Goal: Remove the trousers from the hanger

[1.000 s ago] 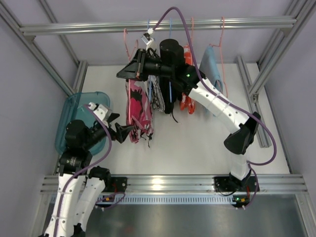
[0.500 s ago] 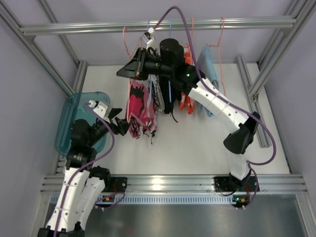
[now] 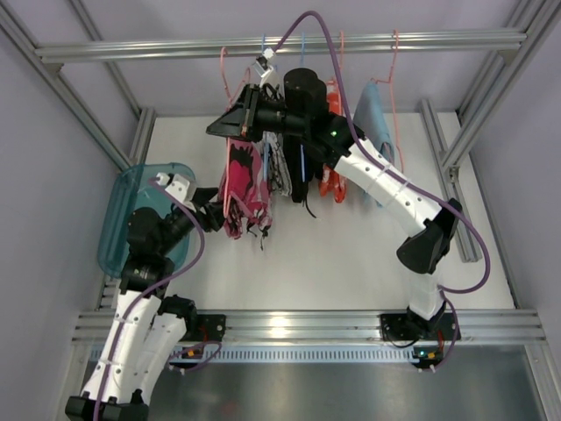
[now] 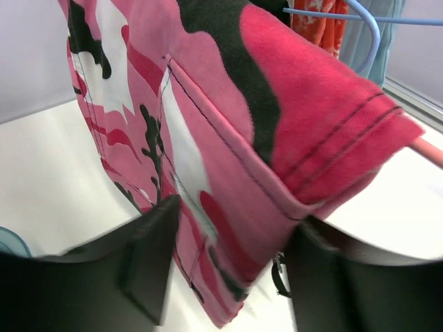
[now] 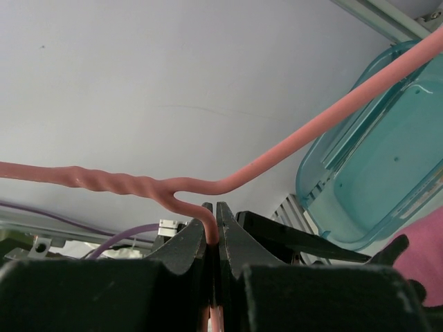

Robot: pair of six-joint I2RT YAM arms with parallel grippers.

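Reaching high above the desk (image 3: 368, 254), the right arm is stretched from its base, with the elbow bent, up to the pink hanger (image 3: 223, 72) that hooks on the rail (image 3: 175, 48). The right gripper (image 3: 215, 132) is closed narrow on this hanger's wire. In the right wrist view the wire of the hanger (image 5: 277, 166) goes down between the two fingertips of the gripper (image 5: 213, 211), just under its twisted neck.

Under the hanger hang the pink trousers (image 3: 244, 189), folded, with black and white patches. Just beside the hanger, on the side away from the teal bin (image 3: 118, 219), hang the white trousers (image 3: 279, 171) with dense black print. Farther from the hanger on that side are an orange garment (image 3: 330, 184) and a pale blue one (image 3: 377, 114).

The left arm is folded close to its base, the forearm raised and the wrist turned toward the low part of the pink trousers, beside the hanger's lower end. The left gripper (image 3: 215, 219) has one finger on each side of the lower hem. In the left wrist view the thick fold of the pink trousers (image 4: 228, 124) fills the space between the fingers of the gripper (image 4: 232, 263). I cannot tell if they press it.
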